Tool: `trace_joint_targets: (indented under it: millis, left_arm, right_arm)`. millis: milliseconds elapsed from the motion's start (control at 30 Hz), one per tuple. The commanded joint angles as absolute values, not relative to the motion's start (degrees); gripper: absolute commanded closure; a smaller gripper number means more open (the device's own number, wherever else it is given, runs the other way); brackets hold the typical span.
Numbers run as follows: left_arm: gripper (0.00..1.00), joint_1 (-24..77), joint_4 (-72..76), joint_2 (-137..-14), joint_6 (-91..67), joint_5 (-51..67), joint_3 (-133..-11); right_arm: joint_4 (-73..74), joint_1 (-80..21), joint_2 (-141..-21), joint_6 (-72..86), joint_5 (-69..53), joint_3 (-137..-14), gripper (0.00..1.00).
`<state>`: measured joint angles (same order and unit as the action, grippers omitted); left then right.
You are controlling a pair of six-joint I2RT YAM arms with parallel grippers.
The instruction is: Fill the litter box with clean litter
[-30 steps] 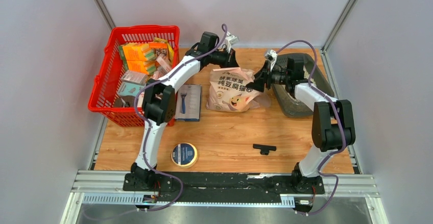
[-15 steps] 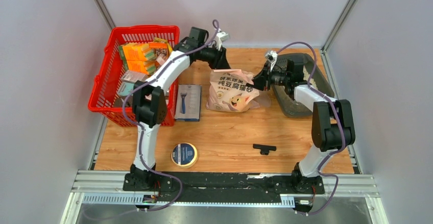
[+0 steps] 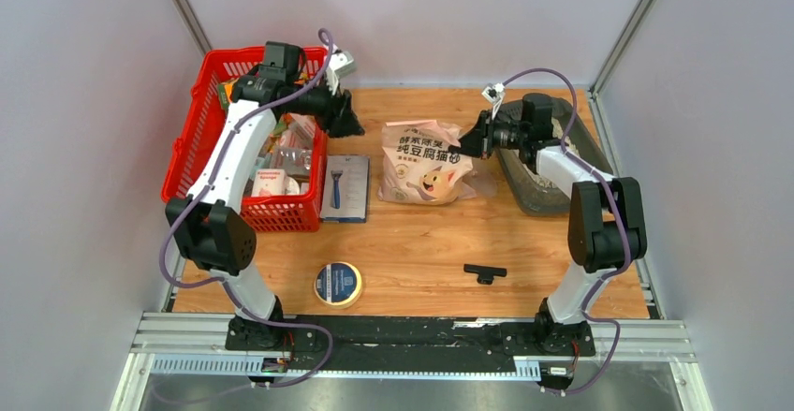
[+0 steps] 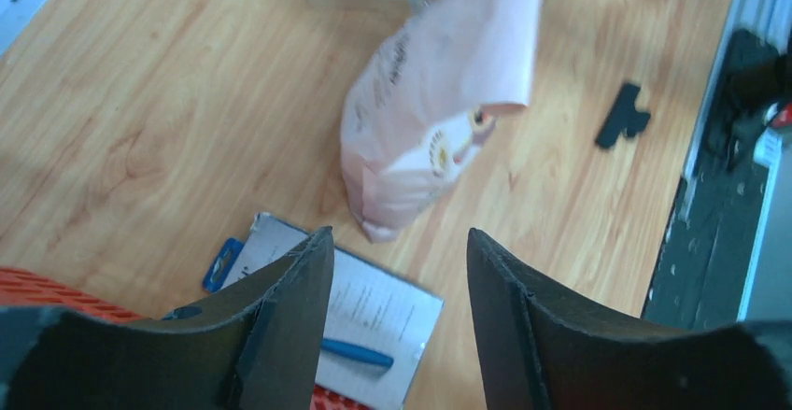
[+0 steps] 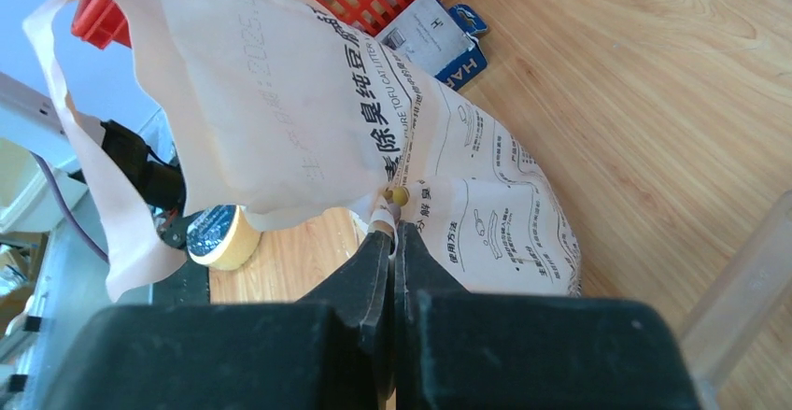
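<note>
While both arms reached over the tabletop (image 3: 412, 242), reference: top camera, clock centred on the tabletop, 12 = far edge.
litter box (image 3: 592, 149): sat at 2 o'clock, flat on the tabletop, long side running 12 to 6; right arm (image 3: 562, 166) crossed above it.
clean litter: some lay in the box, pale granules on its floor.
bag (image 3: 426, 163): pale pink, printed; lay near centre toward 12, just at 9 o'clock of the litter box.
right jaws: clenched on the bag's thin film at its 2 to 3 o'clock edge; wrist view showed the film pinched flat between them.
left jaws: released, spread apart, nothing between them; hung at 11 o'clock by the basket's far 3 o'clock rim, well apart from the bag.
red basket (image 3: 201, 163): at 10 o'clock, packed with boxes.
razor card (image 3: 344, 186): at 9 o'clock of the bag, just beside the basket wall.
tape roll (image 3: 338, 284): at 7 o'clock, lying flat.
black T-piece (image 3: 484, 272): at 5 o'clock, flat on the tabletop.
clear plastic piece (image 3: 484, 186): at the bag's 4 o'clock side, between bag and litter box.
</note>
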<state>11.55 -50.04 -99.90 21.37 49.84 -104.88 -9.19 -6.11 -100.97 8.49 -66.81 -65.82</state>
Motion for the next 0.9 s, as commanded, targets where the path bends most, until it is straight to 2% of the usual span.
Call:
trace_joint_targets:
  millis: [0,133,167,267,367,600,700,767,867]
  left_arm:
    - [0.34,11.6,-59.96,-96.77,37.88,54.14,-101.35]
    - [0.28,13.61,-47.85,-95.8,33.5,54.41,-95.3]
    - [0.28,14.06,-39.63,-95.45,29.31,54.23,-93.79]
    - [0.27,15.9,-26.77,-95.18,21.48,52.65,-89.3]
    - [0.26,17.57,-20.42,-97.38,15.32,52.03,-88.86]
    - [0.28,21.96,-14.68,-101.94,11.16,48.52,-89.65]
    - [0.31,22.85,-14.5,-102.92,10.99,47.11,-89.21]
    - [0.34,23.12,-14.24,-103.18,10.55,45.45,-88.68]
    - [0.34,22.85,-13.54,-103.01,8.88,41.76,-88.07]
  right_arm:
    - [-8.09,-7.56,-99.93,13.44,-66.8,-70.58,1.0]
    - [-8.17,-8.35,-100.37,16.43,-66.09,-69.44,0.92]
    - [-8.09,-8.44,-100.37,16.35,-66.09,-69.17,0.91]
    - [-7.3,-9.05,-100.46,15.82,-66.53,-68.82,0.91]
    - [-9.49,-9.4,-100.9,17.75,-66.27,-68.12,0.91]
    - [-12.91,-9.49,-100.64,19.86,-66.18,-65.58,0.88]
    - [-14.67,-9.49,-100.28,20.13,-65.48,-63.47,0.85]
    - [-16.51,-9.41,-100.37,21.7,-64.95,-62.32,0.76]
    - [-18.46,-9.4,-100.02,22.76,-64.43,-61.09,0.77]
